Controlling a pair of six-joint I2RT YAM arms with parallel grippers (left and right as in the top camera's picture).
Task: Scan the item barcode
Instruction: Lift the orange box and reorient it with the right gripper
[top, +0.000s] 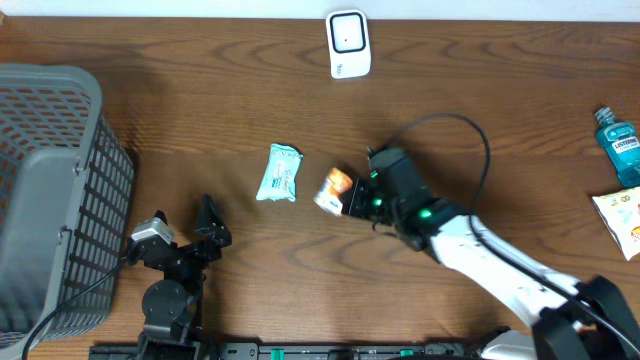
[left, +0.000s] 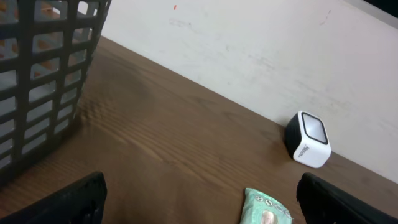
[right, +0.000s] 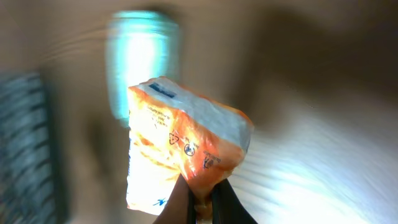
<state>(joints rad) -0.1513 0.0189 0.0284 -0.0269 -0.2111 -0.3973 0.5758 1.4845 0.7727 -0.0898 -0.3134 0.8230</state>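
Observation:
An orange and white snack packet (top: 333, 189) hangs just off the table centre, with my right gripper (top: 352, 200) shut on its edge. In the right wrist view the packet (right: 180, 149) fills the middle, pinched at its lower corner between my fingers (right: 180, 202); small printed symbols show, but I see no barcode. The white scanner (top: 348, 44) stands at the far edge of the table. My left gripper (top: 185, 235) rests open at the front left, holding nothing, and its wrist view looks toward the scanner (left: 308, 139).
A pale green wipes pack (top: 279, 173) lies left of the held packet, and it shows between the left fingers (left: 266, 208) too. A grey basket (top: 45, 190) fills the left side. A blue mouthwash bottle (top: 618, 145) and another snack bag (top: 622, 218) lie at the right edge.

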